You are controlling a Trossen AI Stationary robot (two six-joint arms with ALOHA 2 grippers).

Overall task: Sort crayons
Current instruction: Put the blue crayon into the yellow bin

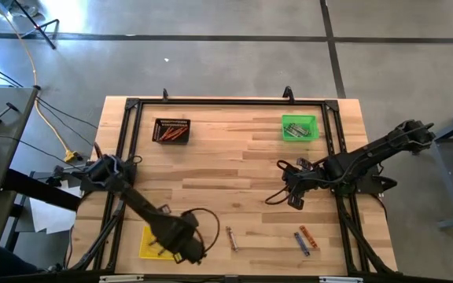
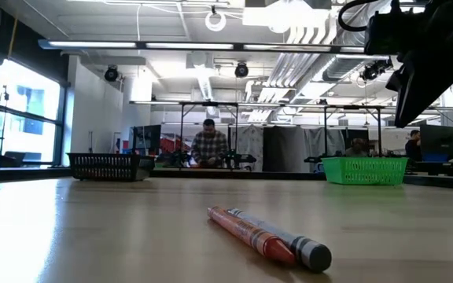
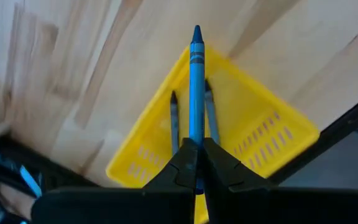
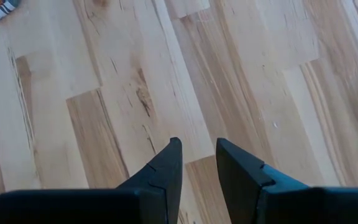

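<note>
The left gripper point(image 3: 194, 165) is pinched tight on a long blue crayon point(image 3: 196, 93). It hangs over the yellow plastic tray point(image 3: 272, 134) at the near left corner of the wooden tabletop point(image 1: 234, 157). Two more thin dark crayons point(image 3: 174, 121) lie in that tray, one on each side of the blue one.

The right gripper point(image 4: 197, 162) is over bare wood near the right edge of the tabletop. Its two dark fingers point(image 4: 166, 168) stand a little apart, with nothing between them.

A grey crayon point(image 1: 231, 238) and an orange-red crayon lie together near the front edge. A blue crayon and an orange crayon point(image 1: 304, 239) lie side by side toward the near right corner.

A black mesh tray point(image 1: 171, 130) with orange-red crayons sits near the far left corner. A green mesh tray point(image 1: 299, 127) sits near the far right corner; several crayons lie in it.
</note>
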